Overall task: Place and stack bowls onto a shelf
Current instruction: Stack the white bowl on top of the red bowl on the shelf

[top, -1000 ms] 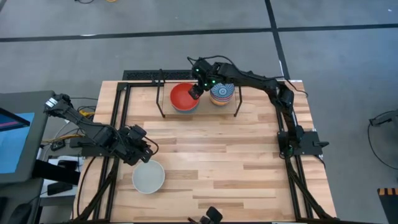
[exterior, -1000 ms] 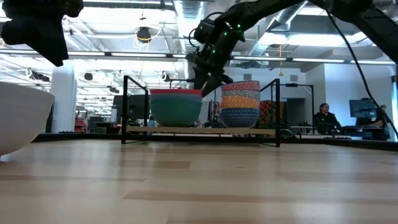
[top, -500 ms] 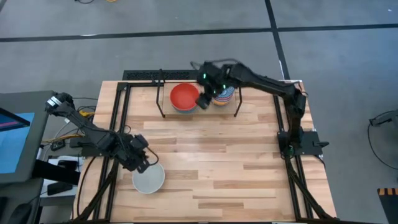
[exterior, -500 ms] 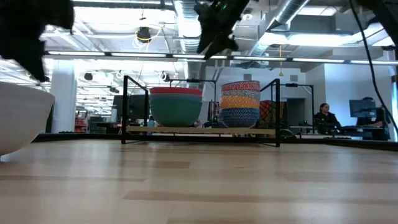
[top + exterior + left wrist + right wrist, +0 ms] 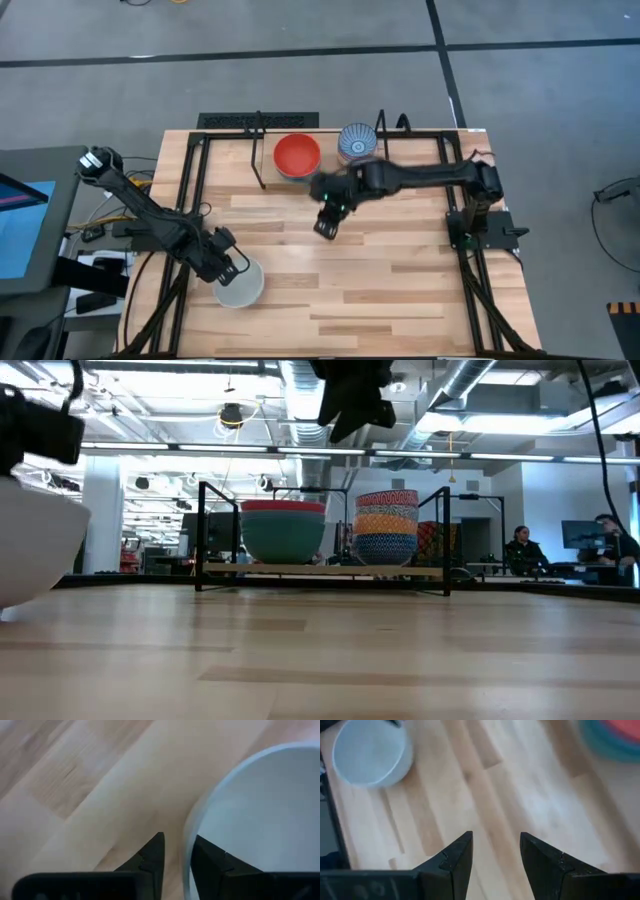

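A white bowl sits on its base on the table near the left front; it also shows in the low view. My left gripper is open at the bowl's left rim, one finger inside and one outside. My right gripper is open and empty above the table's middle. On the shelf at the far side stand two stacks: one with a red bowl on top and a patterned one. My left gripper comes from above and straddles the white bowl's rim, one finger inside the bowl and one outside. A gap shows between the outer finger and the rim. Whether the inner finger touches the wall I cannot tell. The bowl stands upright on the table.
The shelf's two upright black wire brackets stand beside the stacks. Black frame rails run along the table's left and right sides. Bare wood lies between the shelf and the white bowl. People sit in the room behind.
My right gripper has left the red bowl on the shelf, risen, and gone toward the table's near edge to above the table's middle. My left gripper has gone down and toward the near edge onto the white bowl's rim. The bowls on the shelf have stayed in place.
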